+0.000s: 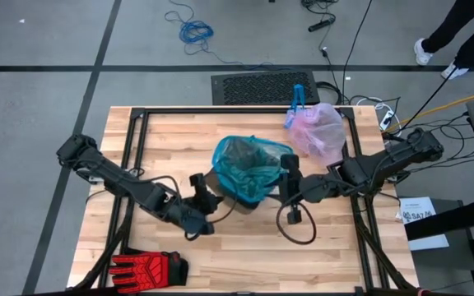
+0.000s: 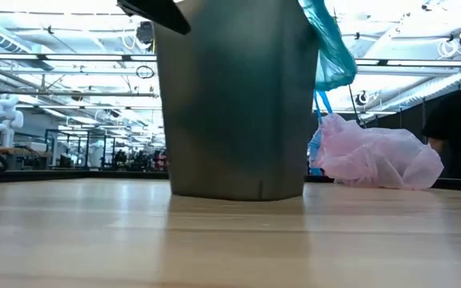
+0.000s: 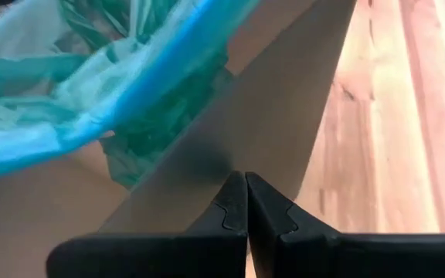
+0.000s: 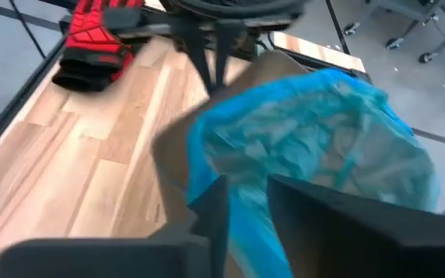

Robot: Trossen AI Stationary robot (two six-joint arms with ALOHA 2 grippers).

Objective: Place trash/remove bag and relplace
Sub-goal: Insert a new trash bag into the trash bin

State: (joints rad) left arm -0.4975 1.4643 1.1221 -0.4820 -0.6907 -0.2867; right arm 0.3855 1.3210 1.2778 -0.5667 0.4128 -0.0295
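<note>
While the old translucent pale lilac-pink plastic liner [image 1: 319,131] lay bunched on its side near the far edge of the light wooden surface [image 1: 245,255], close behind the bin and to its right and with its blue tie [image 1: 295,103] pointing toward the far edge, both arms worked at the grey upright bin [image 2: 234,104] in the middle. The replacement translucent teal-green plastic bag [image 1: 249,164] sat in the bin's mouth, its opening facing up, its blue rim [image 3: 130,85] draped over one wall and a loose fold hanging down the outside.

The left gripper [image 1: 197,191] stood against the bin's left side with its fingers [image 3: 230,208] pressed together on nothing, just outside the wall. The right gripper [image 1: 290,173] was at the bin's right rim, its fingers parted narrowly with bag film and rim between them; whether it truly pinched them could not be judged.

By these signs the step in hand was fitting the new bag. The next move likely called for spreading the rim evenly over every wall. A red-and-black glove [image 1: 146,267] lay at the near left corner.
</note>
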